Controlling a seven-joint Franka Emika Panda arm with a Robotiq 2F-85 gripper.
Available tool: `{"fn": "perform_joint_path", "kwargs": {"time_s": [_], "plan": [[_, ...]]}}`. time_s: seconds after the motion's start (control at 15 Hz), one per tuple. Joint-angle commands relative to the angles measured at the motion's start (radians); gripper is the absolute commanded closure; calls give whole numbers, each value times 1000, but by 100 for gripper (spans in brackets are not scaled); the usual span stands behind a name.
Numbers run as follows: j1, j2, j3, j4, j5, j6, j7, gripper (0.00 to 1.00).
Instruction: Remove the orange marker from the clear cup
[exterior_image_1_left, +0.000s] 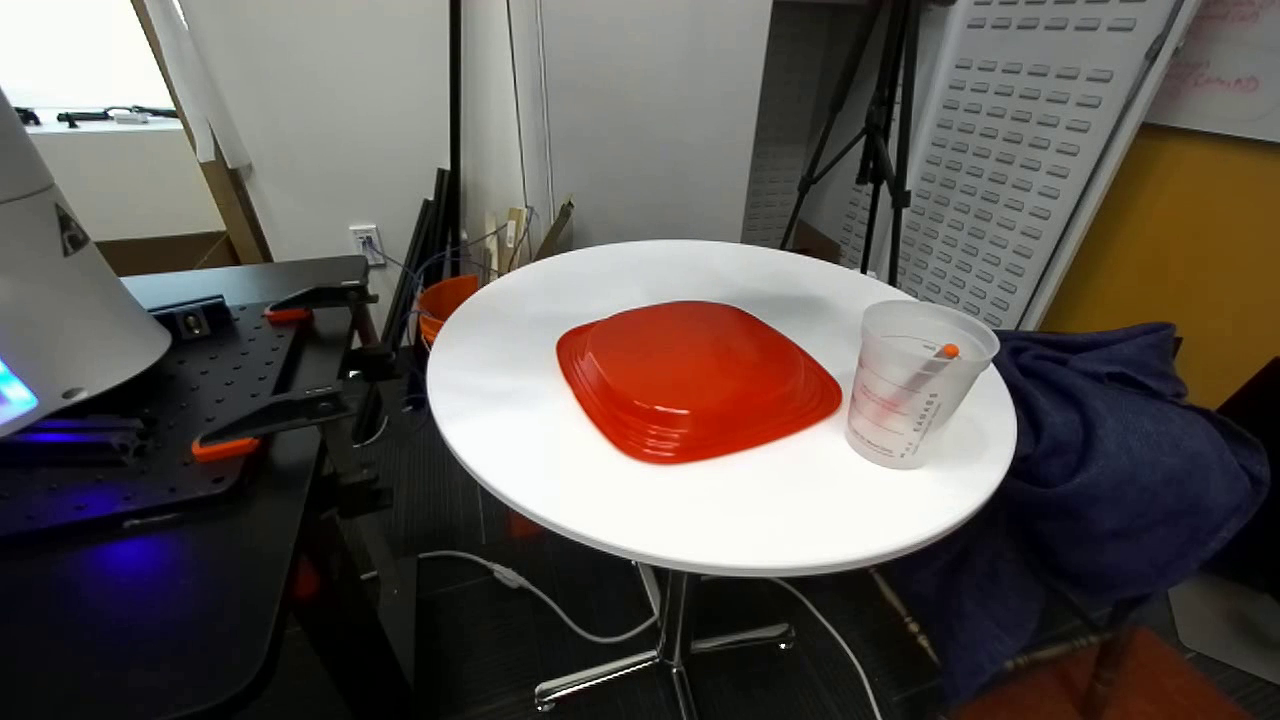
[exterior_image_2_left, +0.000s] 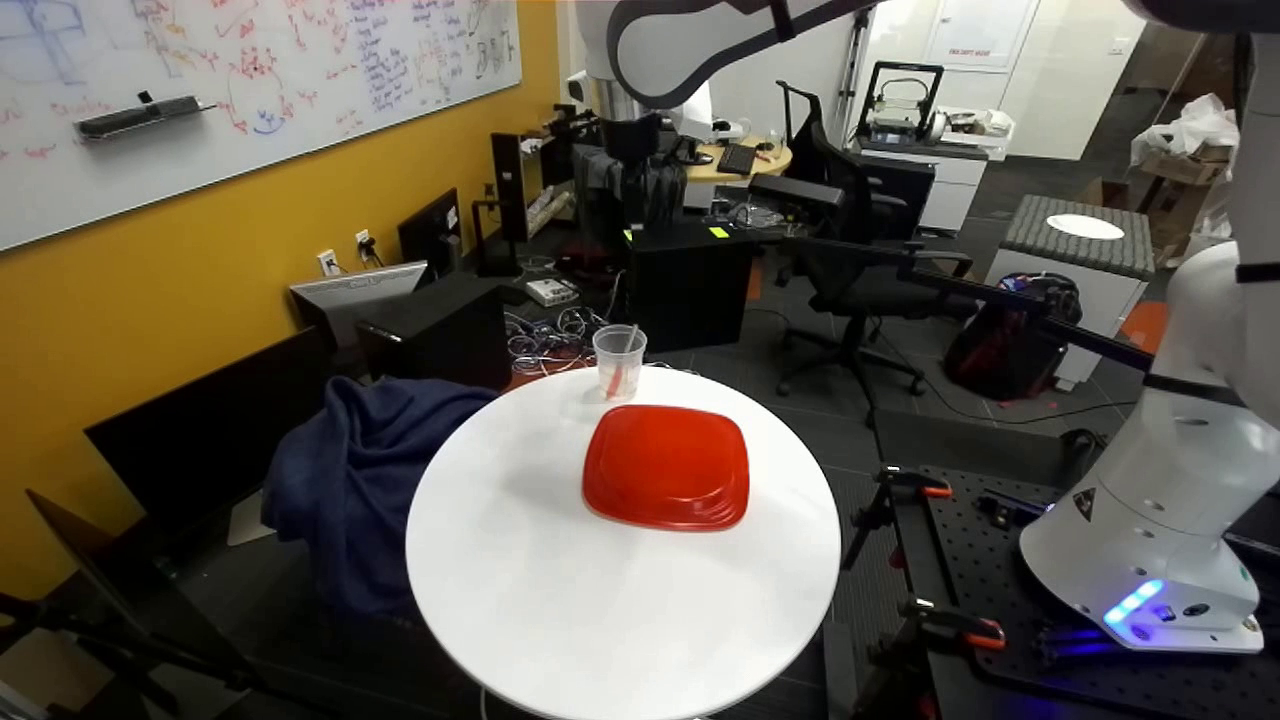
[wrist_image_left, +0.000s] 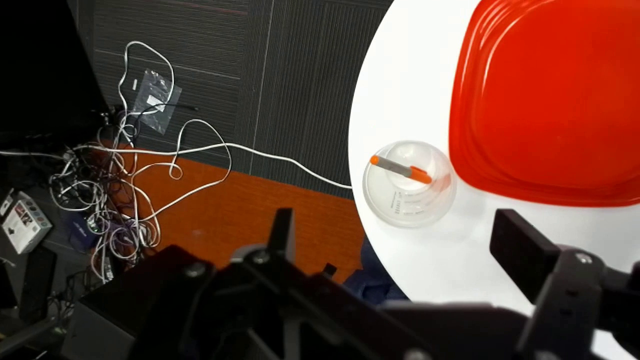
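Orange marker (wrist_image_left: 400, 169), probably light, stiff and slick, is leaned in the clear cup (wrist_image_left: 407, 201) near the left edge of the table (wrist_image_left: 410, 90) (wrist view), best pinched by its upper end. Nothing is held by the spread gripper (wrist_image_left: 395, 227). Rightward, a red plate (wrist_image_left: 560, 105) is set; one of each is counted.

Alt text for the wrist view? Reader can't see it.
Orange-and-grey marker leaning inside a clear cup near the edge of a white table, beside a squarish red plate cut off by the frame. An open black claw, holding nothing, spans the bottom; tangled cables lie at left.
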Motion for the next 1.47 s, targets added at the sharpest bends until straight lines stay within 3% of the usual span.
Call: {"fn": "perform_joint_path", "kwargs": {"time_s": [0.0, 1.4], "plan": [[-12, 48, 32, 52, -10, -54, -27, 0], [-43, 162, 65, 43, -7, -50, -120, 0]]}}
